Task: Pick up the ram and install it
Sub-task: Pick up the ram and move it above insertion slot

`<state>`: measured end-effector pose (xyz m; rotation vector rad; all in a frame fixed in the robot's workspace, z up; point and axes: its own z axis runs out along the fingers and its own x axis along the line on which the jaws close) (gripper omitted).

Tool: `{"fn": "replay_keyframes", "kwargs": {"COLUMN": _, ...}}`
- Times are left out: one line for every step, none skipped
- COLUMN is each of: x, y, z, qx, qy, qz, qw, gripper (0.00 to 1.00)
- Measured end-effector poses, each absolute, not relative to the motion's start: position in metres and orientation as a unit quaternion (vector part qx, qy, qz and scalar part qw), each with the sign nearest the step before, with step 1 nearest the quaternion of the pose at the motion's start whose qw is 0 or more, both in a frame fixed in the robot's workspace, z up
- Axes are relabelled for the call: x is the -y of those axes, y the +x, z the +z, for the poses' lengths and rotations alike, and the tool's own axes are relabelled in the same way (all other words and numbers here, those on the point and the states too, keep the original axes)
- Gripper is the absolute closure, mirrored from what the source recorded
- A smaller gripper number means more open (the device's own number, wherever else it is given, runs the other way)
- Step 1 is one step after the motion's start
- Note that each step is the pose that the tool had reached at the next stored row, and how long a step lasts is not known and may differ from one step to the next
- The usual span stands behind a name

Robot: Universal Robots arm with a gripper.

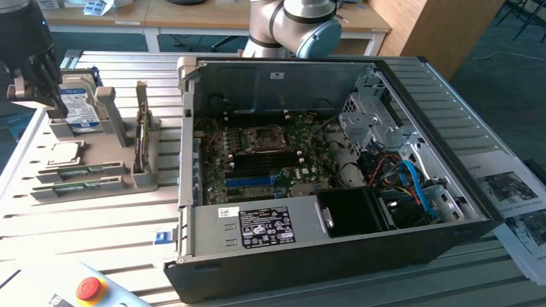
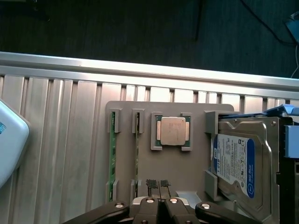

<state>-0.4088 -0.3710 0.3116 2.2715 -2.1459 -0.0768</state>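
Note:
Two green ram sticks stand on edge in slots of the grey holder [image 2: 187,179]. One stick [image 2: 137,154] [image 1: 85,170] is beside the CPU [image 2: 173,130]. The other [image 2: 112,154] [image 1: 78,187] sits one slot further out. My gripper [image 2: 158,183] [image 1: 51,105] hangs above the holder, shut with nothing between its fingers. It is close to the CPU pocket and the hard drive [image 2: 236,168], and touches neither stick. The open PC case [image 1: 341,256] lies at the exterior view's right, with a blue motherboard slot [image 1: 256,181] below the CPU socket.
A card [image 1: 145,137] stands upright in the holder next to the case wall. A red stop button [image 1: 89,288] sits at the table's near corner. Papers [image 1: 512,198] lie to the case's right. A white and blue box [image 2: 9,140] rests on the ribbed table.

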Motion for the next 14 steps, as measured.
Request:
{"fn": "replay_keyframes", "kwargs": {"x": 0.371, "y": -0.4088, "z": 0.3111, "qx": 0.686, "qy": 0.727, "qz": -0.025, "qw": 0.008, "gripper": 0.9}}
{"fn": "replay_keyframes", "kwargs": {"x": 0.371, "y": -0.4088, "z": 0.3112, "qx": 0.686, "qy": 0.727, "qz": -0.025, "qw": 0.008, "gripper": 0.9}}
{"fn": "replay_keyframes", "kwargs": {"x": 0.371, "y": -0.4088, "z": 0.3112, "qx": 0.686, "qy": 0.727, "qz": -0.025, "qw": 0.008, "gripper": 0.9}}
{"fn": "replay_keyframes", "kwargs": {"x": 0.371, "y": -0.4088, "z": 0.3111, "qx": 0.686, "qy": 0.727, "qz": -0.025, "qw": 0.008, "gripper": 0.9}}
{"fn": "replay_keyframes", "kwargs": {"x": 0.371, "y": -0.4088, "z": 0.3111, "qx": 0.687, "qy": 0.727, "qz": -0.025, "qw": 0.008, "gripper": 0.9}}
{"fn": "replay_keyframes", "kwargs": {"x": 0.371, "y": -0.4088, "z": 0.3111, "qx": 0.687, "qy": 0.727, "qz": -0.025, "qw": 0.008, "gripper": 0.9}}
{"fn": "replay_keyframes", "kwargs": {"x": 0.371, "y": -0.4088, "z": 0.3111, "qx": 0.687, "qy": 0.727, "qz": -0.025, "qw": 0.008, "gripper": 0.9}}
{"fn": "replay_keyframes", "kwargs": {"x": 0.371, "y": -0.4087, "z": 0.3111, "qx": 0.686, "qy": 0.727, "qz": -0.025, "qw": 0.008, "gripper": 0.9}}
{"fn": "replay_keyframes", "kwargs": {"x": 0.371, "y": -0.4088, "z": 0.3111, "qx": 0.687, "qy": 0.727, "qz": -0.025, "qw": 0.008, "gripper": 0.9}}
{"fn": "replay_keyframes", "kwargs": {"x": 0.371, "y": -0.4088, "z": 0.3111, "qx": 0.687, "qy": 0.727, "qz": -0.025, "qw": 0.008, "gripper": 0.89}}
{"fn": "replay_keyframes", "kwargs": {"x": 0.371, "y": -0.4088, "z": 0.3111, "qx": 0.687, "qy": 0.727, "qz": -0.025, "qw": 0.008, "gripper": 0.89}}
{"fn": "replay_keyframes", "kwargs": {"x": 0.371, "y": -0.4088, "z": 0.3111, "qx": 0.687, "qy": 0.727, "qz": -0.025, "qw": 0.008, "gripper": 0.83}}
{"fn": "replay_keyframes", "kwargs": {"x": 0.371, "y": -0.4088, "z": 0.3111, "qx": 0.686, "qy": 0.727, "qz": -0.025, "qw": 0.008, "gripper": 0.77}}
{"fn": "replay_keyframes", "kwargs": {"x": 0.371, "y": -0.4088, "z": 0.3111, "qx": 0.687, "qy": 0.727, "qz": -0.025, "qw": 0.008, "gripper": 0.77}}
